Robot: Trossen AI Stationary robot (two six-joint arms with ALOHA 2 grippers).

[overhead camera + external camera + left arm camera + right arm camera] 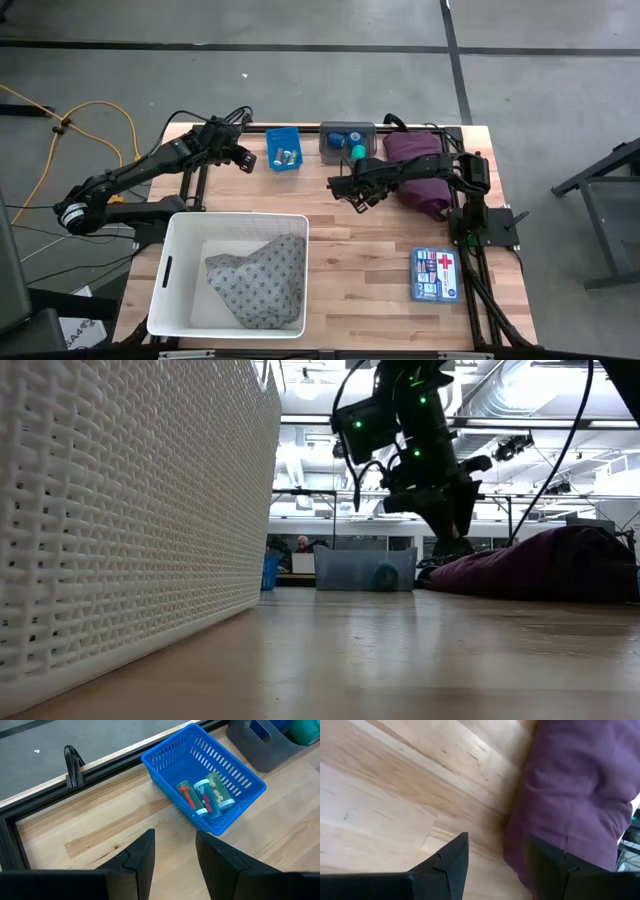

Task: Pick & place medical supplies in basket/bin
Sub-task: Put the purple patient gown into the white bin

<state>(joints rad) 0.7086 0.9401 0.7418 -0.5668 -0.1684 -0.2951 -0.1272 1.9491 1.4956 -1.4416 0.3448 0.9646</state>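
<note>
White basket (170, 300): rectangular plastic tub, woven-lattice walls, slot handle on one short side, near left corner of table (360, 270). Grey patterned cloth (258, 278) bunched inside it, soft folds, leaning toward one corner.
Maroon cloth (418, 172): lumpy fabric heap at far right of table, draped, matte.
Small blue bin (205, 780): slotted plastic, rectangular, at far edge; holds vials (206, 796) lying on their sides, clear with red and yellow contents, light caps.
Small grey bin (346, 140) just beside blue bin, translucent walls; blue roll (340, 138) inside, green roll (359, 151) at its edge.
First-aid box (435, 274) flat near right front corner, blue with red cross on white.

Table: pale wood planks, visible grain, black metal frame along edges. Grey concrete floor around, dark seam lines, yellow cable (90, 130) looping at left. Low view: open hall behind, ceiling ducts and lights; basket wall blocks the whole left side of that view.

Left gripper (175, 852): fingers apart, nothing between, hovering over bare wood just short of blue bin.
Right gripper (497, 857): fingers apart, empty, low over table right at edge of maroon cloth; one finger over fabric, other over wood. Contact with cloth: cannot tell.
</note>
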